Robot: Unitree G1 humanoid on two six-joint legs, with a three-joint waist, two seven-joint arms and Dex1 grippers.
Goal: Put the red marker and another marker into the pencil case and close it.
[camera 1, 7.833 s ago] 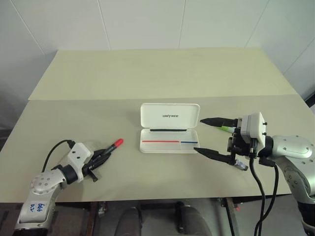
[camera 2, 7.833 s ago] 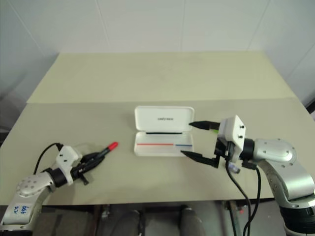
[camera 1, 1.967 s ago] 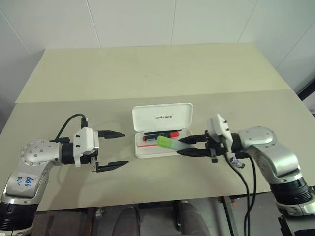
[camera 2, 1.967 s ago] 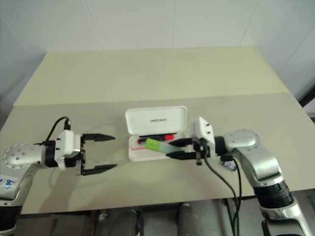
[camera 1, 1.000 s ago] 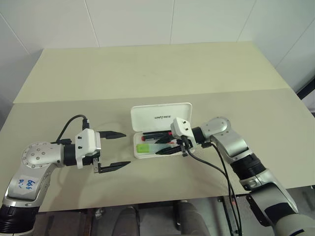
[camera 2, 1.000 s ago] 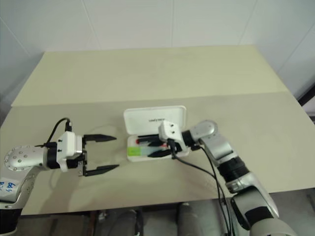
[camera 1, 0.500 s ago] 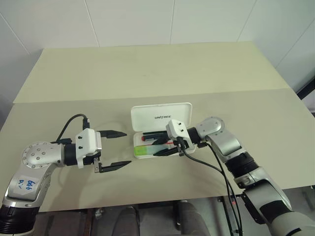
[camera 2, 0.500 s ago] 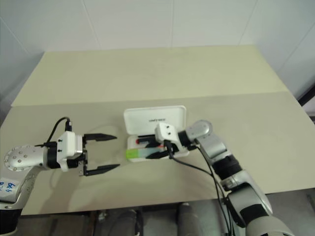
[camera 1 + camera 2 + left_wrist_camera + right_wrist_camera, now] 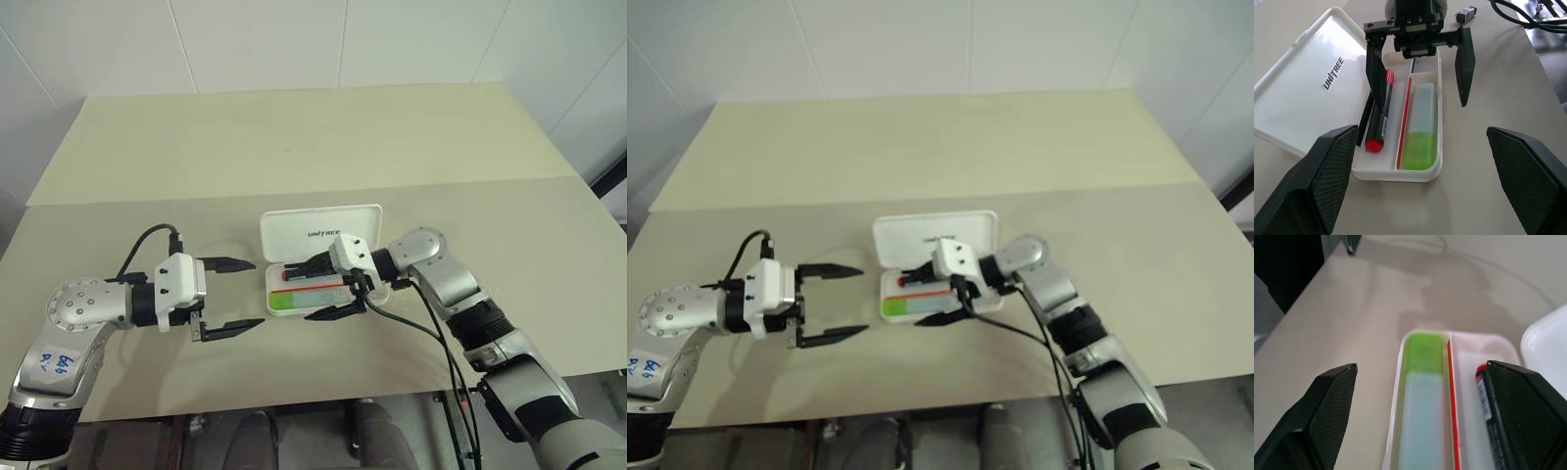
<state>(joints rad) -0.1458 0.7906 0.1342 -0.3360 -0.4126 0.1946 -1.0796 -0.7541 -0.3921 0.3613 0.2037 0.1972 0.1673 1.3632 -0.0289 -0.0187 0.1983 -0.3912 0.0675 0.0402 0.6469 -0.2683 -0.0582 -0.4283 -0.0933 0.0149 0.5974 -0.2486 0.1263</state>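
Step in hand: both markers are placed, so I judge that only the closing of the case is left.
Case: the white plastic pencil case with a hinged lid (image 9: 1400, 169) lies open at the middle of the beige counter (image 9: 294, 147), with its lid (image 9: 1312, 88) folded back to the far side.
Red marker: the slim black-barrelled marker with a bright red cap (image 9: 1378, 125) lies in the far compartment of the tray, beside the lid.
Second marker: the short marker with a lime-green cap and pale barrel (image 9: 1420, 132) lies flat in the near compartment, with its green end toward the left of the scene; a thin red divider (image 9: 1404, 127) separates the two markers.
Right claw: the right claw (image 9: 323, 289) hangs just over the tray with its black fingers spread wide and nothing between them (the green-capped marker lies free under it).
Left claw: the left claw (image 9: 233, 294) waits near the left end of the case, also spread wide and empty, not touching the case.
Other thing: a small dark stub (image 9: 1466, 13) lies on the counter well to the right of the case; it is not needed.
Next move: the right claw should lift clear of the tray first. Then one claw must reach the far edge of the lid and swing it toward the near side. The other claw may need to steady the tray, because the light case can slide.
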